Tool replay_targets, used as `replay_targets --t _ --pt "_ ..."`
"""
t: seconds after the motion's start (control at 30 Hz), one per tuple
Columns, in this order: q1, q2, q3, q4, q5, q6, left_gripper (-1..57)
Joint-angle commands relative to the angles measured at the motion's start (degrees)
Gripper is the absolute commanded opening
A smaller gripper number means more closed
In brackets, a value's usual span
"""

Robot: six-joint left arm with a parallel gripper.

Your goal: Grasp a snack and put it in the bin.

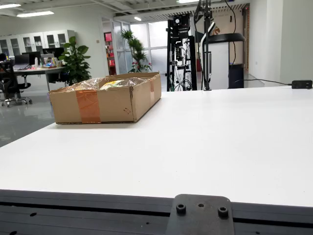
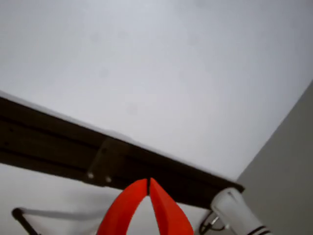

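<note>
In the view from the side, an open cardboard box (image 1: 105, 100) with orange tape sits at the far left of the white table (image 1: 210, 142). Crinkled clear wrapping and a yellowish snack packet (image 1: 111, 83) show above its rim. No loose snack lies on the table in either view. In the view that rides on the gripper, my gripper (image 2: 148, 182) is at the bottom edge, its two red fingers (image 2: 127, 208) meeting at the tips with nothing between them. It hangs over the table's dark edge rail (image 2: 58, 147). The box is not in this view.
A dark upright stand with cables (image 1: 205, 44) rises behind the table's far edge, and a black adapter (image 1: 301, 84) lies at the far right. A metal bracket (image 1: 200, 215) sits on the near rail. A white cylindrical part (image 2: 234, 210) shows beside the fingers.
</note>
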Motion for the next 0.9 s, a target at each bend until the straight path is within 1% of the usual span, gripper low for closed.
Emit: replay_targets --t 0.03,0.2,0.6,0.77,0.9 --pt "1.2 -2.2 2.4 -0.3 0.0 -5.2 0.0" --pt "2.1 -3.7 4.3 -0.4 0.1 -8.9 -0.1" --pt "1.7 -4.5 5.3 -0.3 -0.3 -10.9 -0.1" --pt "1.6 -4.5 5.3 -0.3 -0.4 -14.1 -0.1" --pt "1.5 -4.5 5.3 -0.3 -2.0 -15.0 0.2"
